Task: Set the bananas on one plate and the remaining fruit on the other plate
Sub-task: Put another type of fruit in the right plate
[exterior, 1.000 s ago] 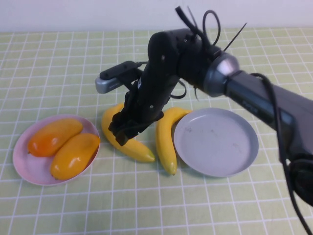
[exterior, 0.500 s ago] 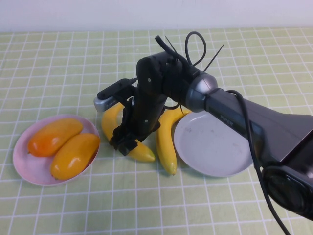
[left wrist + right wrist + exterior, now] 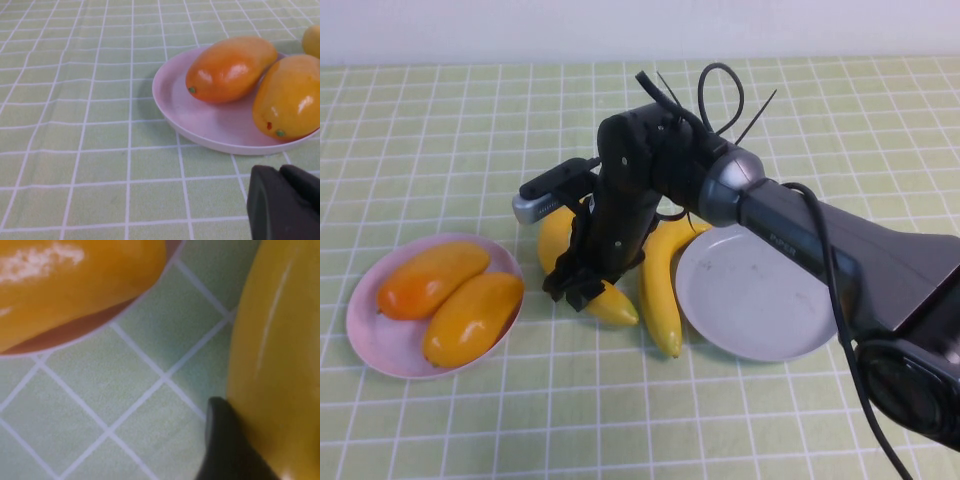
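Note:
Two bananas lie on the table between the plates. My right gripper (image 3: 582, 285) is down over the left banana (image 3: 611, 305) and shut on its middle; in the right wrist view a dark finger (image 3: 225, 450) presses against that banana (image 3: 280, 365). The second banana (image 3: 658, 290) lies beside the empty grey-blue plate (image 3: 760, 290). Two orange-yellow mangoes (image 3: 432, 278) (image 3: 472, 318) lie on the pale pink plate (image 3: 365, 340). My left gripper (image 3: 285, 200) is shut and empty, raised near the pink plate (image 3: 200, 125); it is out of the high view.
The table has a green checked cloth. The right arm stretches across from the right, over the far edge of the grey-blue plate. A mango (image 3: 75, 280) on the pink plate lies close to the held banana.
My right gripper has come down onto the left banana and closed on it. The banana has shifted slightly; its near tip sits a little higher in the high view.

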